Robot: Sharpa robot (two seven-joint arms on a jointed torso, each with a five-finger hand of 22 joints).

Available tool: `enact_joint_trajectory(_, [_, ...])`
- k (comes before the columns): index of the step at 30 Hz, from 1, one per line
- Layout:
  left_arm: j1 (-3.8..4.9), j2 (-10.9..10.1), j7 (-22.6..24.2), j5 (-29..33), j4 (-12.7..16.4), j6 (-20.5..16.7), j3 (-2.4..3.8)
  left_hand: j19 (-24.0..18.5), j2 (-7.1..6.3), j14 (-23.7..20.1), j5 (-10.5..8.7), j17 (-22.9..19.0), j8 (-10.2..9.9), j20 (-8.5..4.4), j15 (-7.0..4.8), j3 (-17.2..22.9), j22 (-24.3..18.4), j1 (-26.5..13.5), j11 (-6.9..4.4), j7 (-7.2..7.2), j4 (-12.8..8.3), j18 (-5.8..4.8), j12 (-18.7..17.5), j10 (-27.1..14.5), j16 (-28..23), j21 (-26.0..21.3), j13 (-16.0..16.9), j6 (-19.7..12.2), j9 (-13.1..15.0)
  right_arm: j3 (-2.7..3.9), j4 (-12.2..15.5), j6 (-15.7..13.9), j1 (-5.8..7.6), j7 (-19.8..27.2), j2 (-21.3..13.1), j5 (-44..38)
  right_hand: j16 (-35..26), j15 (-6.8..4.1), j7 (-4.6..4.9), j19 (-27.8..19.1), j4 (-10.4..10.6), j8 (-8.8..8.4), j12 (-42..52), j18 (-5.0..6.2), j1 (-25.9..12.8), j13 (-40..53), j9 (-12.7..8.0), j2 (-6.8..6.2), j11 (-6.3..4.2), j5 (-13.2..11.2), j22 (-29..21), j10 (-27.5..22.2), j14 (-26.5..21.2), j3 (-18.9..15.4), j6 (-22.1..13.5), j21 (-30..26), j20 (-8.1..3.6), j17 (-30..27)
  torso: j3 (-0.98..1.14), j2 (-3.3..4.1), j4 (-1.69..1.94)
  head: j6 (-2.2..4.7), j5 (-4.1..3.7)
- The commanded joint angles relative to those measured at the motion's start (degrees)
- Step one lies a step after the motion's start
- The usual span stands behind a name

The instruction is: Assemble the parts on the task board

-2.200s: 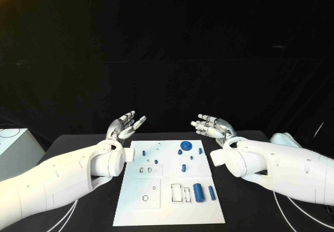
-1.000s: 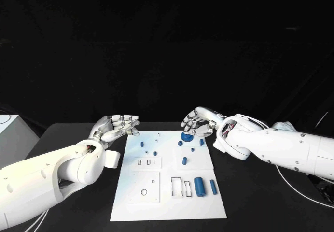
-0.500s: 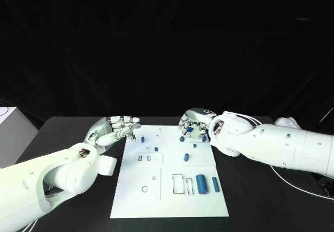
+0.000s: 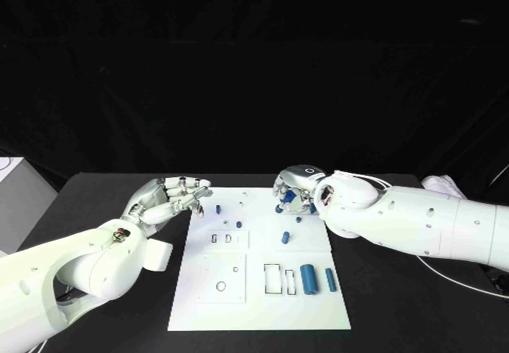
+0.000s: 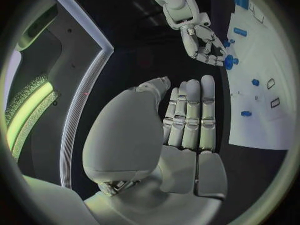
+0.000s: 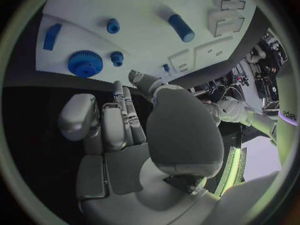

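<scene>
Head view: looks down from above at the black table (image 4: 127, 198); takes in the whole white board (image 4: 260, 294) from some way off, with both arms coming in from the sides.
Left wrist view: sits close behind the left hand (image 5: 187, 117), facing along its fingers; the board (image 5: 262, 85) lies beyond, off to one side.
Right wrist view: sits close behind the right hand (image 6: 125, 120), facing the board's (image 6: 150, 15) far end from near.
Shared: all three see the board; the blue gear (image 6: 85, 63) (image 5: 229, 61) shows in both wrist views; the left wrist view also catches the right hand (image 5: 203, 42).
</scene>
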Motion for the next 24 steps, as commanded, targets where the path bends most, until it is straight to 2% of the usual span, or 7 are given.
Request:
enact_joint_trajectory(1, [0.11, -0.2, -0.1, -0.4, 0.3, 1.5, 0.07, -0.4, 0.04, -0.2, -0.38, 0.1, 0.2, -0.02, -0.01, 0.2, 0.0, -0.8, 0.10, -0.12, 0.0, 0.24, 0.3, -0.3, 0.3, 0.4, 0.0, -0.4, 0.1, 0.02, -0.2, 2.4, -0.26, -2.4, 0.2, -2.8, 0.5, 0.53, 0.10, -0.1, 0.3, -0.16, -0.3, -0.81, -0.2, -0.3, 0.2, -0.61, 0.11, -0.1, 0.4, -1.6, 2.3, -0.4, -0.6, 0.5, 0.63, 0.0, 0.10, 0.36, 0.19, 0.11, -0.05])
enact_joint_trajectory(7, [0.15, -0.5, -0.3, -0.4, 0.4, 1.6, 0.10, -0.5, 0.00, -0.3, -0.40, 0.1, 0.2, 0.00, 0.01, 0.2, 0.1, -0.8, 0.12, -0.10, 0.0, 0.23, 0.3, -0.4, 0.4, 0.4, 0.1, -0.4, 0.1, 0.01, -0.7, 3.0, -0.69, -2.7, 0.5, -2.8, 0.7, 0.68, 0.20, -0.4, 0.3, -0.19, -0.3, -0.76, 0.0, -0.6, 0.4, -0.50, 0.27, -0.1, 0.6, -2.7, 2.2, -0.9, -0.7, 0.8, 0.85, -0.2, 0.17, 0.54, 0.32, -0.10, -0.03])
enact_joint_trajectory(18, [0.30, -0.7, -0.6, -0.4, 0.3, 2.1, 0.12, -0.6, -0.02, -0.3, -0.41, 0.1, 0.2, 0.01, 0.02, 0.2, 0.2, -0.9, 0.13, -0.09, 0.1, 0.23, 0.3, -0.4, 0.4, 0.5, 0.1, -0.5, 0.1, 0.01, -1.8, 3.0, -1.08, -2.7, 1.0, -2.8, 1.0, 0.79, 0.30, -0.6, 0.4, -0.13, -0.1, -0.72, 0.2, -0.8, 0.6, 0.02, 0.38, 0.2, 0.9, -3.2, 2.1, -1.3, -0.6, 1.0, 1.01, -0.3, 0.06, 0.94, 0.59, -0.07, 0.13])
enact_joint_trajectory(24, [0.36, -0.7, -0.9, -0.3, -0.1, 2.6, 0.12, -0.7, 0.04, -0.4, -0.45, 0.1, 0.2, 0.04, 0.05, 0.3, 0.3, -1.1, 0.17, -0.04, 0.2, 0.23, 0.4, -0.5, 0.5, 0.7, 0.1, -0.5, 0.2, 0.01, -1.5, 2.7, -1.10, -2.4, 1.0, -2.7, 1.5, 0.82, 0.35, -0.4, 0.8, -0.04, 0.1, -0.89, 0.1, -0.8, 0.8, 0.56, 0.37, 0.4, 2.3, -2.7, 2.2, -1.2, -0.5, 2.0, 1.10, 0.1, -0.01, 1.13, 0.45, -0.16, 0.22])
